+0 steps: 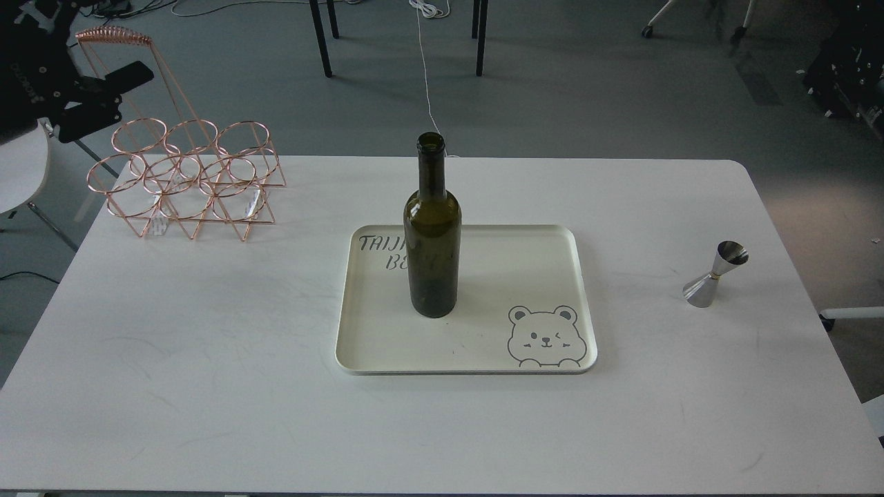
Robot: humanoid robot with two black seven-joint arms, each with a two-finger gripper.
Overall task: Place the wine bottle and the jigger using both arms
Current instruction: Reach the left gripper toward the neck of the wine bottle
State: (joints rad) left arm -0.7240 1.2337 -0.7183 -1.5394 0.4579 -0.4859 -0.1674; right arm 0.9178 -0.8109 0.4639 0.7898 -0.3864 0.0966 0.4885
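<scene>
The wine bottle (432,235), dark olive-green and unlabelled, stands upright on the left half of a cream tray (559,241) at the table's middle. The jigger (717,274), small and silver, stands slightly tilted on the table near the right edge. My left gripper (131,87) is raised at the far left, above the copper rack's handle, far from the bottle; its two black fingers stand apart and hold nothing. My right arm (862,83) shows only as a dark shape at the top right edge, far above the jigger; its fingers cannot be told apart.
A copper wire bottle rack (186,179) with a tall handle stands at the table's back left. The tray has a bear drawing at its front right. A white round table (21,166) is beyond the left edge. Chair legs and cables lie on the floor behind.
</scene>
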